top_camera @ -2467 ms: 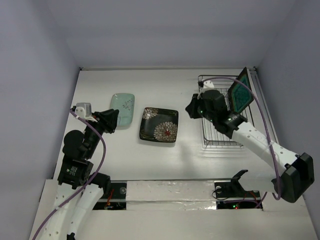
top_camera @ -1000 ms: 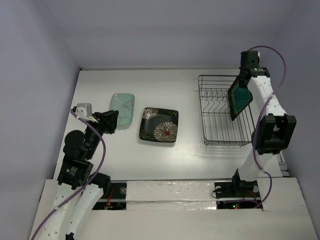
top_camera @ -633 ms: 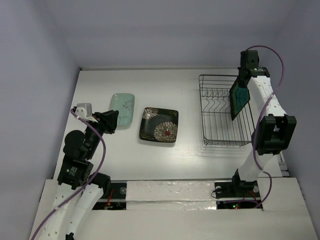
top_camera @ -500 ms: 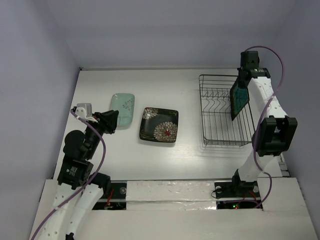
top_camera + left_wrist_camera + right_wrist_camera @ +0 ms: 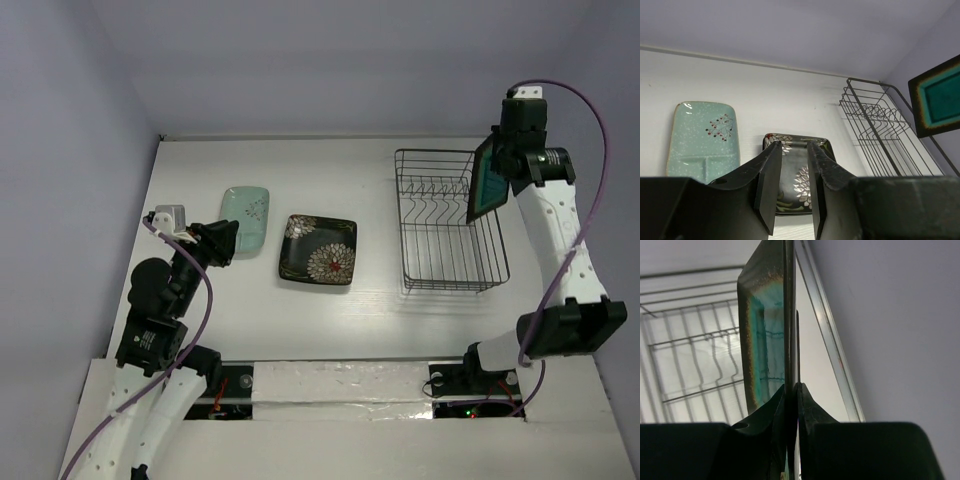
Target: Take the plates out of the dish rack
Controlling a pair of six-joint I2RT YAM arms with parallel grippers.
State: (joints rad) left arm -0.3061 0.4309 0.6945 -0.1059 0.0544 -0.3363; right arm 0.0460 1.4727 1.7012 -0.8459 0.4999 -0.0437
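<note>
One dark-rimmed square plate with teal centre (image 5: 487,181) hangs edge-up, clear above the black wire dish rack (image 5: 452,288), pinched in the right gripper (image 5: 791,388); left gripper (image 5: 792,150) sits parted, empty.

White arms (image 5: 549,218) with black joints (image 5: 147,343) — purple cables (image 5: 209,298), black fingers (image 5: 768,190).

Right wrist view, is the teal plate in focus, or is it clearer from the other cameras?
Right wrist: the teal plate is edge-on and very close, and looks soft. Left wrist: sharper, but cut off by the frame's right edge. Top external: small yet crisp.
</note>
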